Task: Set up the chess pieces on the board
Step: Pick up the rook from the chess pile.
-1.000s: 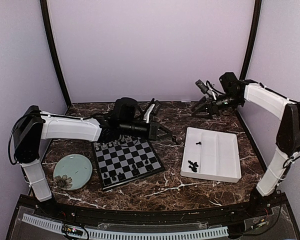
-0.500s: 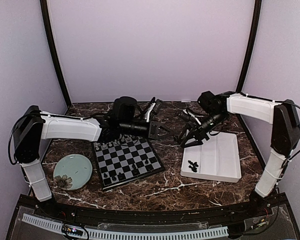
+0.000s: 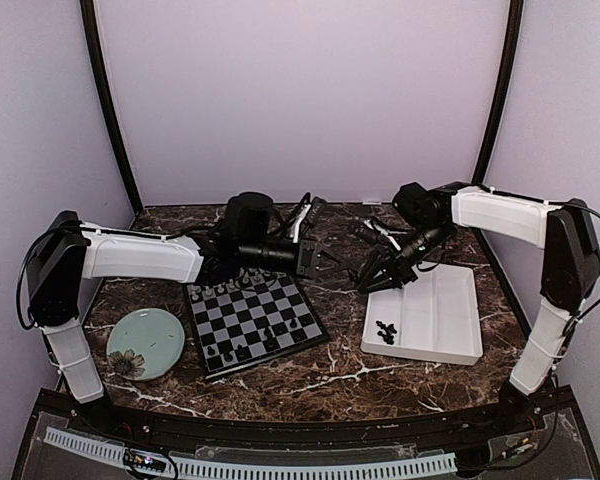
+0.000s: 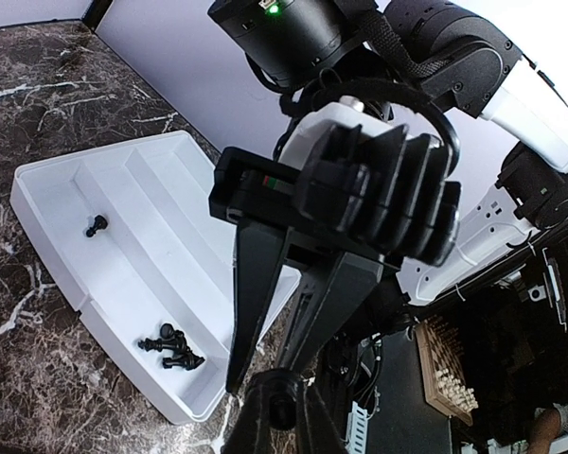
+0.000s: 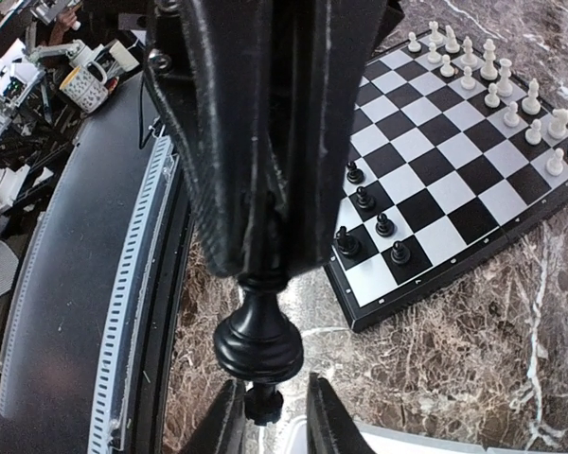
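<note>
- Currently both arms are meeting above the bare strip between the small black-and-grey checkered chessboard [image 3: 263, 318] and the white rectangular compartment tray [image 3: 450, 300], near the tray's far-left corner.
- Left gripper [image 5: 265, 270] is clenching a black plastic chess piece [image 5: 258, 342] by one end. Right gripper [image 5: 270, 416] is straddling the other end, fingers narrowly parted.
- Dark veined marble tabletop [image 3: 330, 375] is lying open toward the near edge, with lilac walls [image 3: 300, 100] closing three sides.
- White chessmen [image 5: 492, 90] are lining one board edge and black pawns [image 5: 364, 199] are standing near the opposite edge. More black pieces [image 4: 170, 345] are lying in the tray, and a round pale-green plate [image 3: 145, 345] is sitting left of the board.
</note>
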Controlling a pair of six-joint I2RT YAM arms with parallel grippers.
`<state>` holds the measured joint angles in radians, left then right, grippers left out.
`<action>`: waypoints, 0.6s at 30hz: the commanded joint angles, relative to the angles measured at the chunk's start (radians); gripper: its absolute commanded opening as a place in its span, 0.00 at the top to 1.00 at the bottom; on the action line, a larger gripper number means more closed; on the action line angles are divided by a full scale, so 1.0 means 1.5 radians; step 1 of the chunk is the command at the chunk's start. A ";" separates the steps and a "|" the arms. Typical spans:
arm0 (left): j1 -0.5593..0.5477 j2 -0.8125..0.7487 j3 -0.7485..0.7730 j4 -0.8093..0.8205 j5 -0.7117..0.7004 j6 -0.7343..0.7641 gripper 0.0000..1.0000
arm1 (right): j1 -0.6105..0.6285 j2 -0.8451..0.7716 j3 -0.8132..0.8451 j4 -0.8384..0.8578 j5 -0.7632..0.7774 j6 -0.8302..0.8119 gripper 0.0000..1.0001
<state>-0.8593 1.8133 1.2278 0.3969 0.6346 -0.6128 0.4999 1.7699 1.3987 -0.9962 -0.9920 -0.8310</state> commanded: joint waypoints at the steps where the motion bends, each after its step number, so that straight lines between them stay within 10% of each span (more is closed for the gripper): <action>1: 0.002 -0.005 0.012 0.032 0.004 -0.004 1.00 | 0.008 0.010 0.026 -0.028 -0.020 -0.020 0.88; 4: 0.002 -0.002 0.014 0.020 -0.005 -0.004 1.00 | 0.008 0.017 0.037 -0.055 -0.031 -0.045 1.00; 18: -0.008 -0.097 -0.002 -0.174 -0.120 0.120 1.00 | -0.043 -0.009 -0.063 0.007 0.027 -0.008 1.00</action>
<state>-0.8593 1.7908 1.2362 0.3088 0.5274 -0.5583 0.4835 1.7840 1.3727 -1.0508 -0.9951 -0.8860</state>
